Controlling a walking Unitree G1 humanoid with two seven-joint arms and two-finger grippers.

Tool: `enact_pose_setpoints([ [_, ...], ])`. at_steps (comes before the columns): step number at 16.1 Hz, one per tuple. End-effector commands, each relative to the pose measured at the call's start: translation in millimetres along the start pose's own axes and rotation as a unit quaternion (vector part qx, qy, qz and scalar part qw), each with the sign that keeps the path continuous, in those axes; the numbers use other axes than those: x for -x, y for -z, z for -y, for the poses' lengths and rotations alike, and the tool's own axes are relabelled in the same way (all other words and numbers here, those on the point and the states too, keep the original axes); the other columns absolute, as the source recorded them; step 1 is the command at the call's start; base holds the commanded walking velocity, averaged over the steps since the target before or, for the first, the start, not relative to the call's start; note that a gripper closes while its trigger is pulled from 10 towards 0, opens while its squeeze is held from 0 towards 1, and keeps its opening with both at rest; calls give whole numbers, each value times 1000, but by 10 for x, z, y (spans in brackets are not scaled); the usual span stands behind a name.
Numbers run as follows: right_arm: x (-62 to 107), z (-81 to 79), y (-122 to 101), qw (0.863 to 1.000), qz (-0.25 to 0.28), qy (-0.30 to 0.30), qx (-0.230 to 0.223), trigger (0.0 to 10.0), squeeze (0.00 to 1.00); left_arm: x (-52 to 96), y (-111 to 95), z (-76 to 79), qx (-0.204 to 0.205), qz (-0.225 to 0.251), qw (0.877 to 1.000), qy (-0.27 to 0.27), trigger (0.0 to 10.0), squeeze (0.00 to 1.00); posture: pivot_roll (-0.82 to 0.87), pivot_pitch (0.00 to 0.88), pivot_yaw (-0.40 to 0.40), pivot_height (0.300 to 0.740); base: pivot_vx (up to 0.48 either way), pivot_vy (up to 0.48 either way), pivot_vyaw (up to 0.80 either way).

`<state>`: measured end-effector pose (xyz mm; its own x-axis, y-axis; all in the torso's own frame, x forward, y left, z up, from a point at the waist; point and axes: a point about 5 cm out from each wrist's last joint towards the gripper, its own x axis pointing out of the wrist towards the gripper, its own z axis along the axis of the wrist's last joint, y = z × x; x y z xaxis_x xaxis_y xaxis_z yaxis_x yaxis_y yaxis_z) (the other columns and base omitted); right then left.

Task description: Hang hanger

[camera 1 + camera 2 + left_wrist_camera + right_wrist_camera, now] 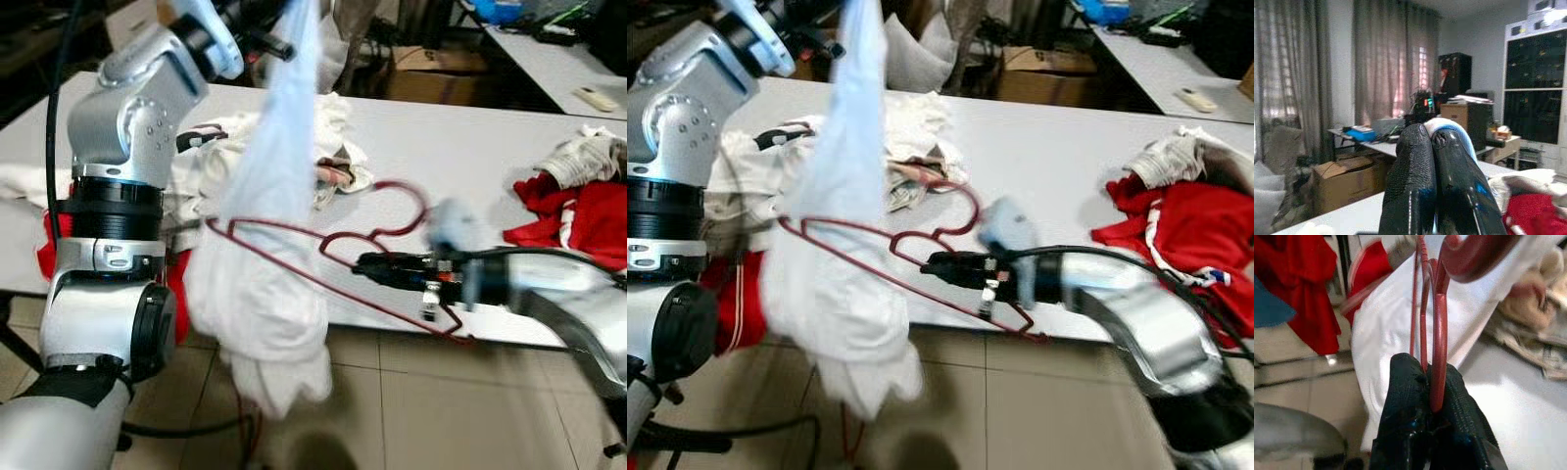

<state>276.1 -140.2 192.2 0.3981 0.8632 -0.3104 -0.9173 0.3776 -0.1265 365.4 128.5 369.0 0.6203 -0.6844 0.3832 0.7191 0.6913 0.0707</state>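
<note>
red hanger [392, 235], clamped in right jaws [364, 264]

The hanger [333, 245] is a thin dark-red wire hanger, held roughly level in the air just over the near edge of the white table [470, 157], with its curved hook [407, 201] rising toward the table side. The right gripper [367, 264] has its two black fingers [1405, 396] pinched on the wire near the neck, below the hook. One end of the hanger is in front of the white shirt [260, 294], a limp, bunched garment that hangs down from the raised left gripper [1432, 142], whose fingers are pressed together on a fold of the pale cloth. The shirt's lower part droops below the table edge above the tiled floor [441, 401].
</note>
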Motion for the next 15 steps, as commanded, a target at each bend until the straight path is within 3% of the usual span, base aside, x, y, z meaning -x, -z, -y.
enact_pose_setpoints([
  [1,-9,287,-73,996,8,91,19,10000,0,-32,-320,102,-11,51,998,38,10000,0,-132,0,-37,740,0,0,0],
  [2,-9,673,-181,974,37,222,2,10000,0,-34,-406,172,-3,69,996,62,10000,0,-127,0,-44,740,0,0,0],
  [3,15,770,-222,965,48,257,-1,10000,0,-37,-427,192,-1,74,995,67,10000,0,-127,0,-44,740,0,0,0],
  [4,143,1009,-354,935,73,346,3,10000,0,-35,-489,226,4,88,993,75,10000,0,-121,0,-51,740,0,0,0],
  [5,316,1182,-515,908,106,404,8,10000,0,-23,-567,233,5,108,991,73,10000,0,-119,0,-54,740,0,0,0],
  [7,810,1453,-1031,842,206,495,65,10000,0,54,-790,114,25,176,983,35,10000,0,-124,0,-51,740,0,0,0],
  [8,909,1515,-1191,832,234,497,81,10000,0,99,-838,-4,27,190,981,-2,10000,0,-124,0,-51,740,0,0,0],
  [9,911,1532,-1227,835,239,488,83,10000,0,118,-840,-61,29,191,981,-21,10000,0,-124,0,-51,740,0,0,0],
  [10,766,1529,-1155,873,211,430,89,10000,0,138,-732,-177,12,165,984,-64,10000,0,-131,0,-54,740,0,0,0],
  [11,569,1475,-955,912,167,364,89,10000,0,123,-508,-216,-14,116,989,-87,10000,0,-131,0,-54,740,0,0,0],
  [12,394,1383,-721,940,127,304,92,10000,0,85,-236,-179,-29,68,993,-90,10000,0,-127,0,-61,740,0,0,0],
  [13,244,1253,-424,961,81,246,94,10000,0,46,73,-146,-45,16,993,-106,10000,0,-125,0,-66,740,0,0,0],
  [14,140,1037,18,983,24,169,67,10000,0,21,541,-71,-53,-59,990,-114,10000,0,-120,0,-71,740,0,0,0],
  [15,131,921,170,989,6,139,59,10000,0,29,730,-17,-63,-92,987,-113,10000,0,-121,0,-69,740,0,0,0],
])
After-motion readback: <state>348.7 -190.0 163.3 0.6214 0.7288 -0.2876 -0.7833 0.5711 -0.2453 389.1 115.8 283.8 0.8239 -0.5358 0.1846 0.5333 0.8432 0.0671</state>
